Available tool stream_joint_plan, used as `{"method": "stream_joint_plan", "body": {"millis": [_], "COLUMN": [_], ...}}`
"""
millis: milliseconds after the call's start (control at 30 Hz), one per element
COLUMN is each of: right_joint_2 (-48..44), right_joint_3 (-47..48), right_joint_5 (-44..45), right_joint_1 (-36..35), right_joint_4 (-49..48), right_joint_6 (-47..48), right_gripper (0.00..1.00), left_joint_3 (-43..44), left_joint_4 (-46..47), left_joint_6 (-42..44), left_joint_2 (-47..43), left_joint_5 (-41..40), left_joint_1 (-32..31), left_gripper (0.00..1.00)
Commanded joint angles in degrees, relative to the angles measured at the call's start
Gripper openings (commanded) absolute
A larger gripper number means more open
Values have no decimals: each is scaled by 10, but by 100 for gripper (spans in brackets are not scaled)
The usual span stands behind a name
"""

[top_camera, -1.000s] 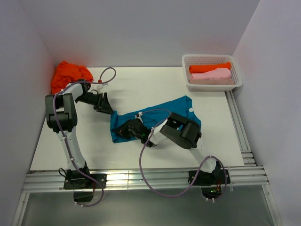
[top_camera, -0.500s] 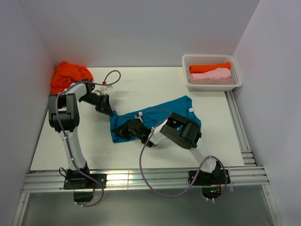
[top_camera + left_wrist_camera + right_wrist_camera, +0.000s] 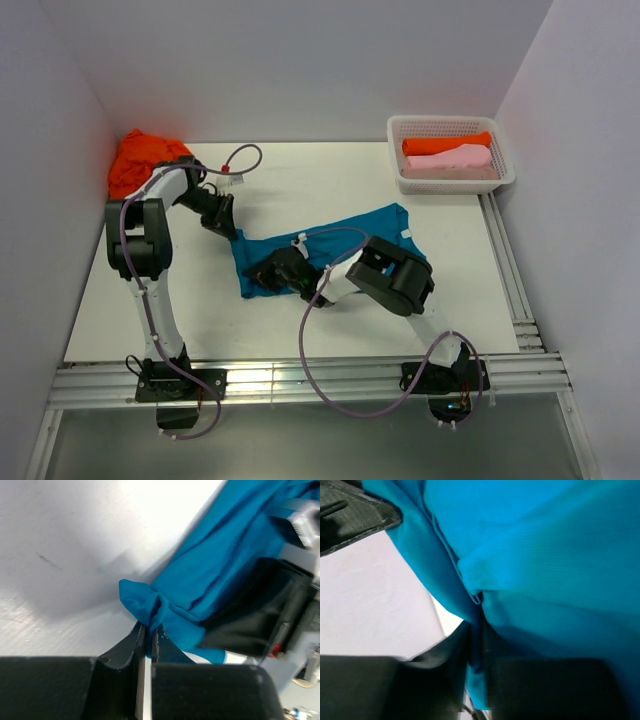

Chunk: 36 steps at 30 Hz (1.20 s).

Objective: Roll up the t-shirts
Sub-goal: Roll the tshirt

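Slippage worries me: the left gripper (image 3: 229, 229) pinches only a thin bunched corner of the teal t-shirt (image 3: 385, 232), which lies on the table (image 3: 300, 180), while the right gripper (image 3: 262, 277) is at its left edge. Uneven pulling by the 2 arms could tear that corner free.

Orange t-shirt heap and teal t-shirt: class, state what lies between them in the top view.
The left gripper, jaws pinching the teal t-shirt at its corner, lies between it and the orange t-shirt heap, seen in the top view.
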<state>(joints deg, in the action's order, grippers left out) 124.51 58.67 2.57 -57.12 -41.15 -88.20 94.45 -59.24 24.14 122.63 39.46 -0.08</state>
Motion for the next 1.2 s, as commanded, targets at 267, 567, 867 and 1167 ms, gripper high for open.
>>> {"method": "stream_joint_plan", "body": {"millis": [267, 567, 867, 1167], "right_joint_2": [-74, -46, 35, 84], "right_joint_3": [173, 331, 478, 552], "right_joint_5": [123, 225, 291, 314], "right_joint_1": [-40, -58, -67, -76], "right_joint_4": [452, 637, 701, 690], "right_joint_6": [159, 208, 268, 307], "right_gripper": [49, 48, 48, 47], "left_joint_3": [-2, -2, 19, 29], "left_joint_4": [82, 79, 63, 55], "left_joint_6": [2, 5, 2, -2], "left_joint_2": [-16, -19, -10, 2], "left_joint_5": [-113, -150, -183, -198], "left_joint_1": [-34, -62, -92, -111], "left_gripper": [0, 0, 0, 0]}}
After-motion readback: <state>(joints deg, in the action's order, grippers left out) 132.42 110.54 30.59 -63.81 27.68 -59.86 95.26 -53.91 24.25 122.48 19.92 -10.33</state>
